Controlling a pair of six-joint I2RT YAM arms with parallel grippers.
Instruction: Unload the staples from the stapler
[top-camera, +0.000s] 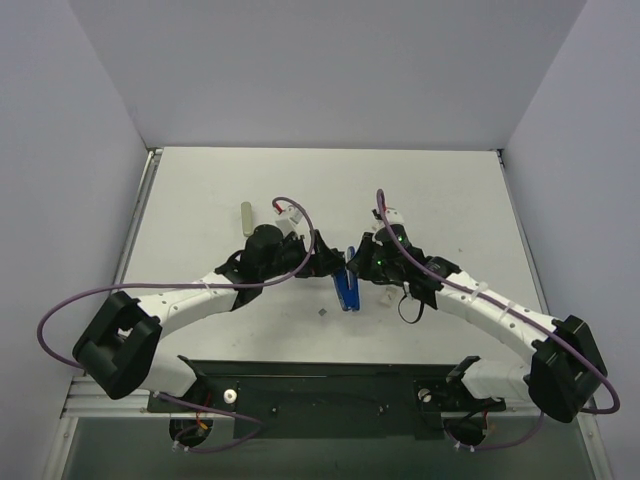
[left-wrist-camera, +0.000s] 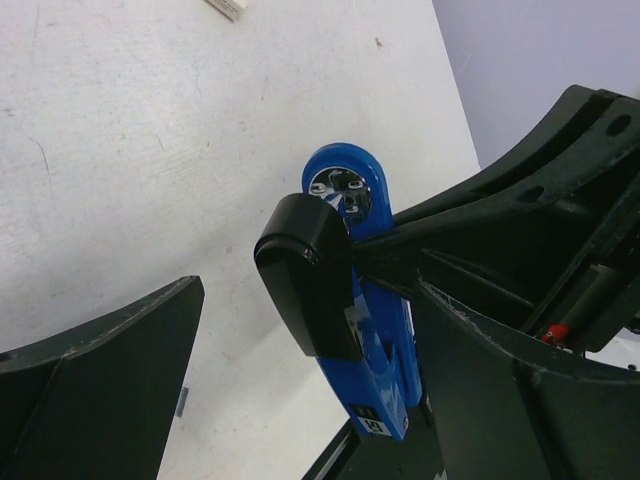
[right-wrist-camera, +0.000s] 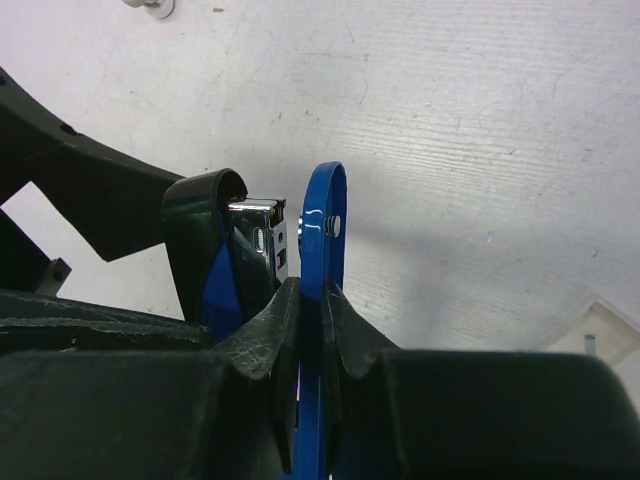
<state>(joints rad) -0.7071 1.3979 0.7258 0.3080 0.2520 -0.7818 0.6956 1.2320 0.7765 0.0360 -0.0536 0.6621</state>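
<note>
Right wrist view shows my right fingers (right-wrist-camera: 262, 335) clamped on one thin blue leaf of the stapler (right-wrist-camera: 325, 225), which is hinged open over the white surface (right-wrist-camera: 480, 120) between the two arms. My left fingers (left-wrist-camera: 100, 390) are spread wide, one either side of its dark-capped half.

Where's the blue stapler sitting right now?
In the top view the slim blue hinged stapler is near the centre of the table, between both arms, pinched in the right gripper, jaws shut on it, with the left gripper open beside it.
</note>
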